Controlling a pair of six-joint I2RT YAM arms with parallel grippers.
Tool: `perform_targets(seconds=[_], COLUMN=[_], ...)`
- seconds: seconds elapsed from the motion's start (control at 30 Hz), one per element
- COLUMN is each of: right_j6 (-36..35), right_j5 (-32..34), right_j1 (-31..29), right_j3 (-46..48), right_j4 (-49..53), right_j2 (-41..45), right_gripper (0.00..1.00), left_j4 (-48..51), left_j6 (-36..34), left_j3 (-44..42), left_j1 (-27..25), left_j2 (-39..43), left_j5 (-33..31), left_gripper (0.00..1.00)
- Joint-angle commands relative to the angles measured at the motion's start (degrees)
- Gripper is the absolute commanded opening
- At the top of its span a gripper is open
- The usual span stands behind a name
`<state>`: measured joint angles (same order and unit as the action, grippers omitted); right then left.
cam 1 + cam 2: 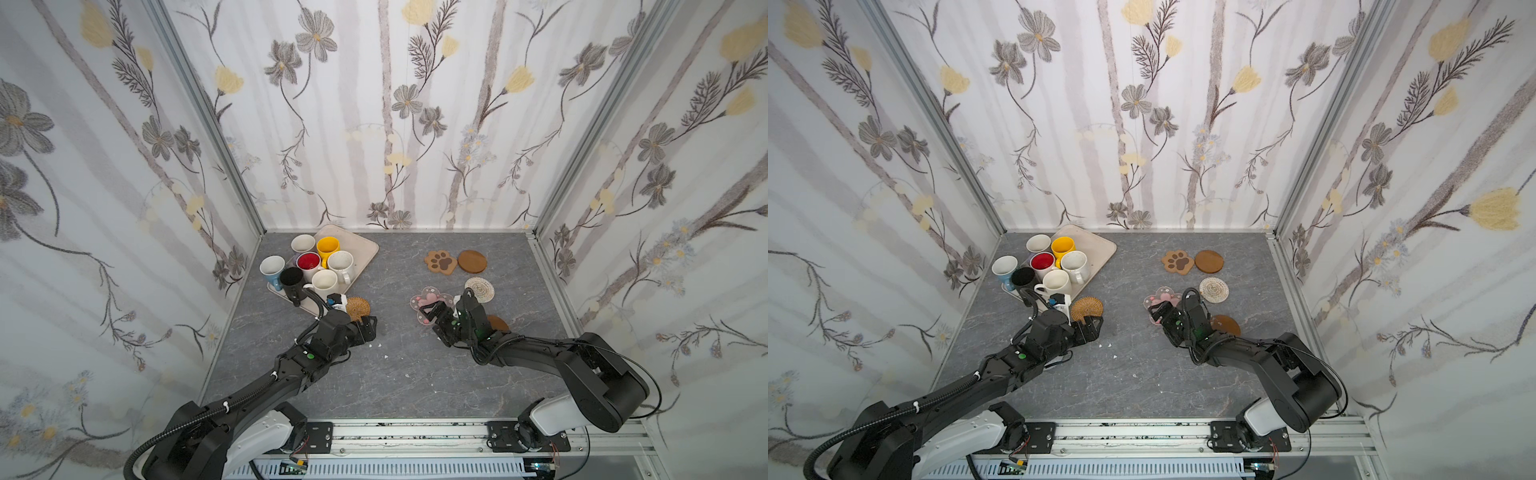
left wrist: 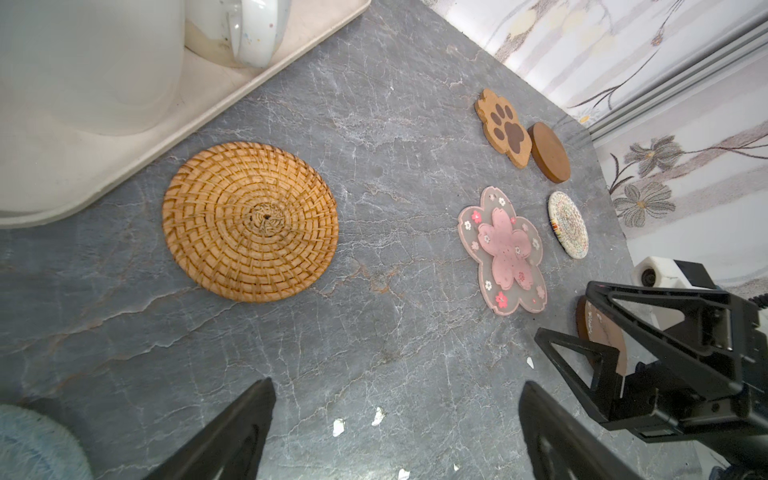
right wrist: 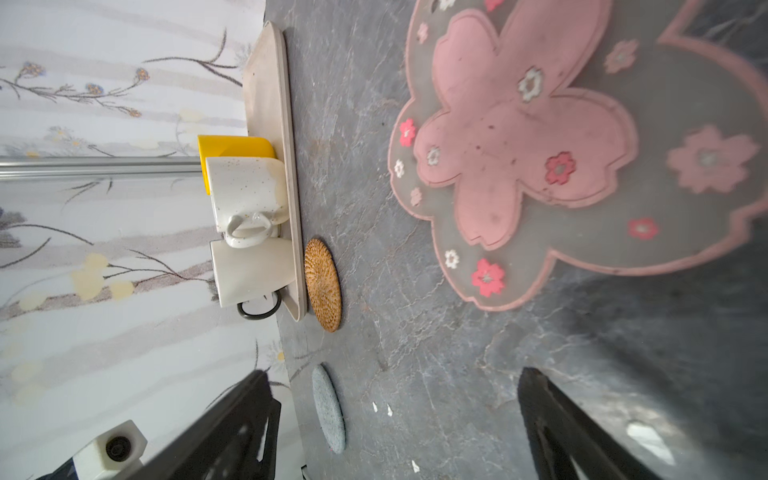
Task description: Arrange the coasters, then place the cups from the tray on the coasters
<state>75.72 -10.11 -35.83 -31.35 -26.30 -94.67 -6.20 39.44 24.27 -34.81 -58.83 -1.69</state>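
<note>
Seven handled ceramic mugs (image 1: 309, 262): standing on the large beige rectangular tray (image 1: 357, 245).
Round woven rattan coaster (image 2: 249, 222): flat, just beside the tray.
Left gripper (image 2: 397, 384): spread wide, empty.
Right gripper (image 3: 395, 374): spread wide, empty, near pink blossom-shaped coaster (image 3: 519, 145).

Grey veined tabletop (image 1: 395, 270); white flecks (image 2: 338, 427) scattered; floral-papered walls (image 1: 374, 124).

Floral walls (image 1: 374, 124), grey marbled tabletop (image 1: 395, 365)
</note>
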Motion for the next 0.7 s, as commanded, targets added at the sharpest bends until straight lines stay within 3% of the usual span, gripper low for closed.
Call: perform_targets(seconds=[0.0,0.43,0.67], right_j6=[-0.62,-4.95,-5.12], right_j5=[1.3,1.17,2.27], right_j1=[-1.06,-2.96,-3.22], right_j3=[-3.06,-19.18,-21.02], right_j4=[0.28,3.22,4.95], right_j2=[-2.83,-16.32,-19.87], right_gripper=[0.93,0.92,0.92], left_j4=[-0.15,1.44,2.99], left_j6=[0.19,0.69,0.9], left_j3=[-0.45,-3.13,-3.52], left_j1=[0.18,0.82,1.41], left_j2=[1.13,5.41,8.61], left_j5=[0.02,0.23,-1.12], left_gripper=[0.94,0.96,0.97])
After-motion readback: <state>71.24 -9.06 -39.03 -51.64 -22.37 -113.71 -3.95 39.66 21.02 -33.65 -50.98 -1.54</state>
